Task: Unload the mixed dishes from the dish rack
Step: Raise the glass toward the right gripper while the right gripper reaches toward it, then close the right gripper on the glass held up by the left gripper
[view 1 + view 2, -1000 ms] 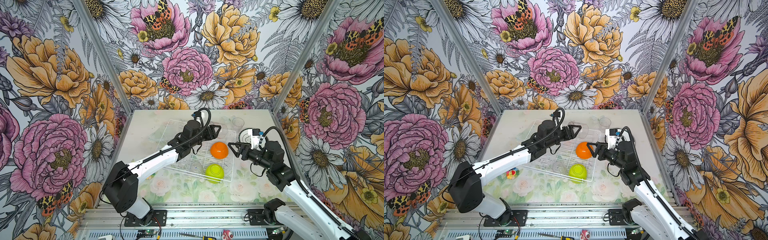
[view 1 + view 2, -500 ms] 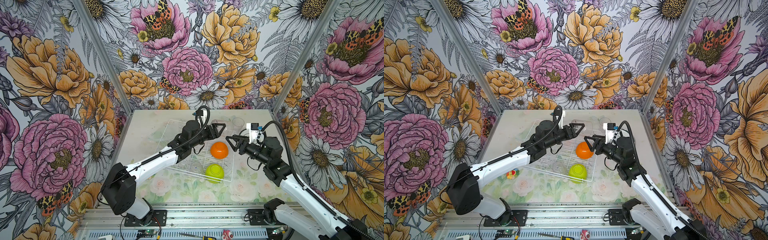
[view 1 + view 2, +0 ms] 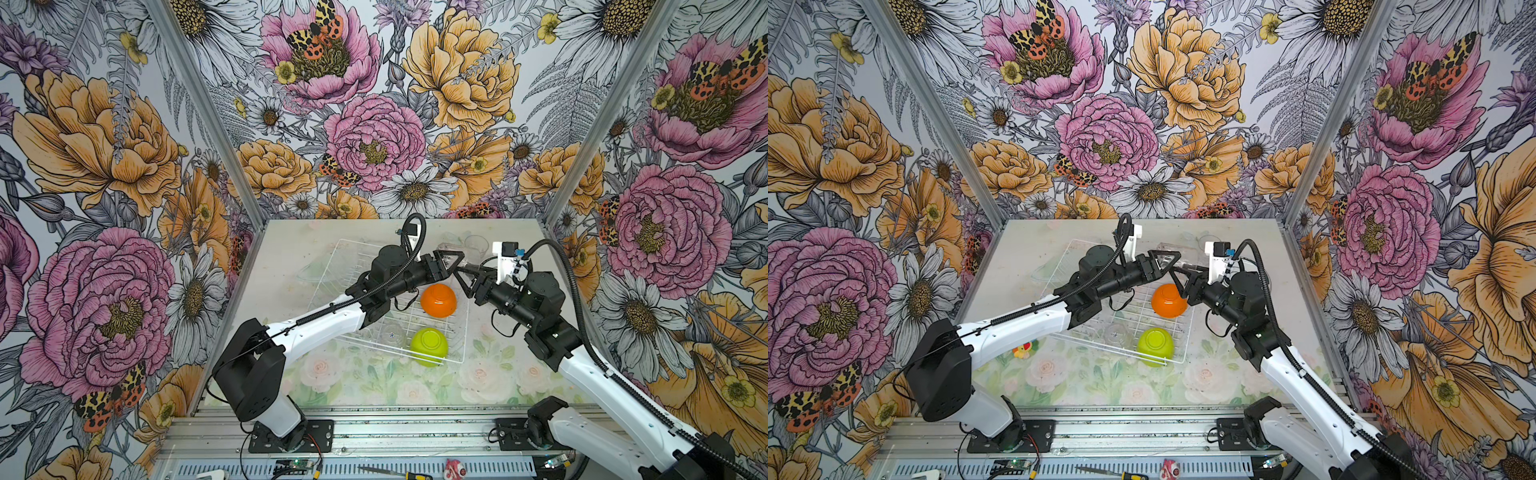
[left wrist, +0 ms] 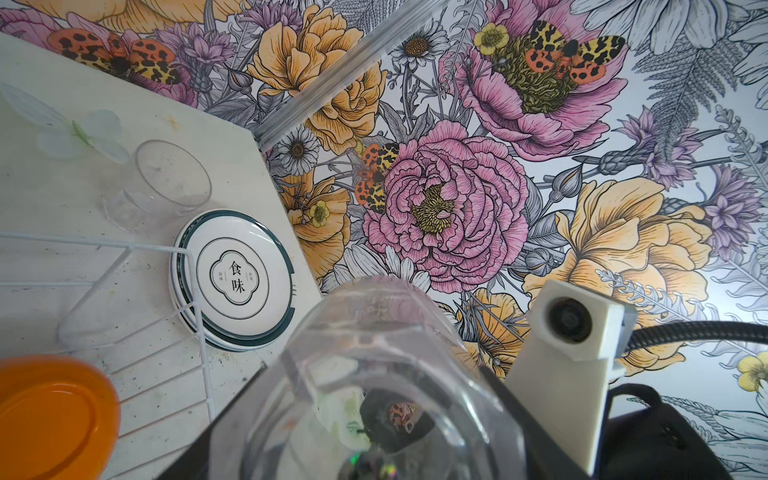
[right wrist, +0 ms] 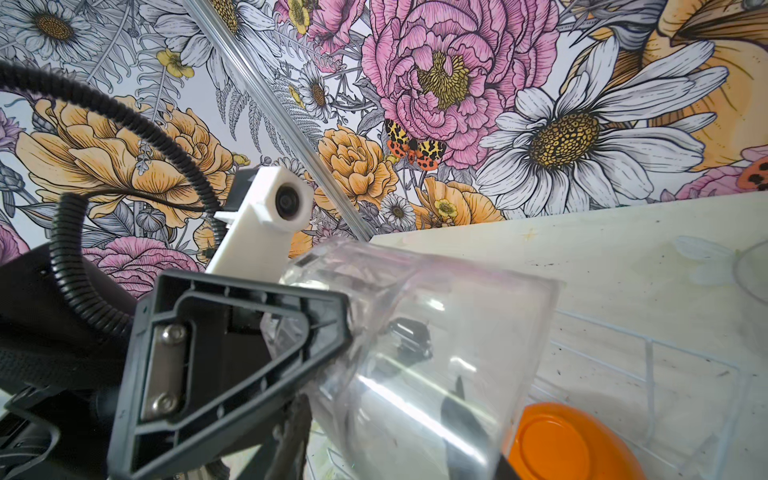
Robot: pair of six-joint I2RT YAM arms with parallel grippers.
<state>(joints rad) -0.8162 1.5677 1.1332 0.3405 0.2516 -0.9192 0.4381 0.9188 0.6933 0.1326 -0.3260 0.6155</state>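
Observation:
Above the far right corner of the dish rack (image 3: 464, 332) (image 3: 1187, 332), my left gripper (image 3: 449, 261) (image 3: 1162, 261) (image 4: 365, 374) is shut on the base end of a clear cup (image 3: 467, 263) (image 3: 1185, 262) (image 4: 374, 328) (image 5: 436, 332), held level. My right gripper (image 3: 467, 276) (image 3: 1179, 276) (image 5: 378, 424) meets it from the right. Its dark fingers (image 5: 459, 415) show through and beside the cup wall, but contact is unclear. In the rack lie an upturned orange bowl (image 3: 438, 300) (image 3: 1169, 300), an upturned lime-green bowl (image 3: 429, 345) (image 3: 1155, 346) and another clear cup (image 3: 390, 332) (image 3: 1117, 334).
A stack of white dark-rimmed plates (image 4: 241, 278) lies on the table just outside the rack's corner, with an upright clear cup (image 4: 162, 187) (image 3: 476, 245) beside it near the back wall. A small colourful toy (image 3: 1023, 349) sits on the table left of the rack.
My right gripper has risen to the cup in the left gripper, and its jaws have narrowed around it. The left gripper shifted slightly right with the cup.

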